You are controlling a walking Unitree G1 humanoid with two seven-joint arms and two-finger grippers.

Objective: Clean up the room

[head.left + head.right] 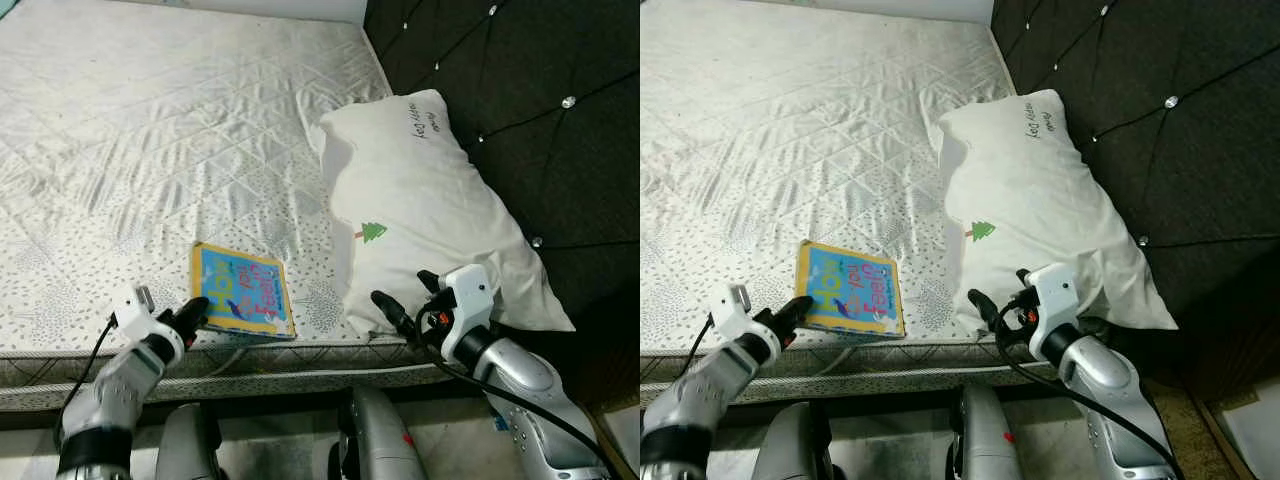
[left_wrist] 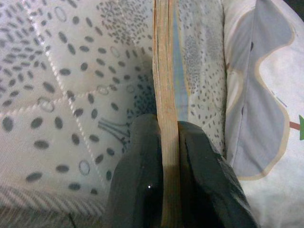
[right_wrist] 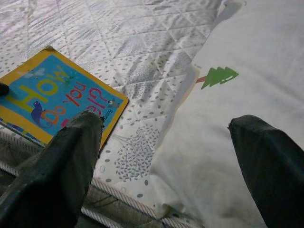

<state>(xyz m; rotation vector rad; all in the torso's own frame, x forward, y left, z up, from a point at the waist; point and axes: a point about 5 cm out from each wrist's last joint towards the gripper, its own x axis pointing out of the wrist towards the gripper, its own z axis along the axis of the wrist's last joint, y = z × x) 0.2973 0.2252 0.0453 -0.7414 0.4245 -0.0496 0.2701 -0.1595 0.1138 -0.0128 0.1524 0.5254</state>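
The big bed has a white dotted mattress and a dark padded headboard. A white pillow leans there. The book is held tilted up near the bed's edge, its corner squeezed by the left end effector. The right end effector is wide open beside the pillow, holding nothing.

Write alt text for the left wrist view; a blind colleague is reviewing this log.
The left gripper is shut on the edge of a children's book, seen edge-on between its two black fingers. The book is held tilted up over a white dotted mattress, with a white pillow just beyond it.
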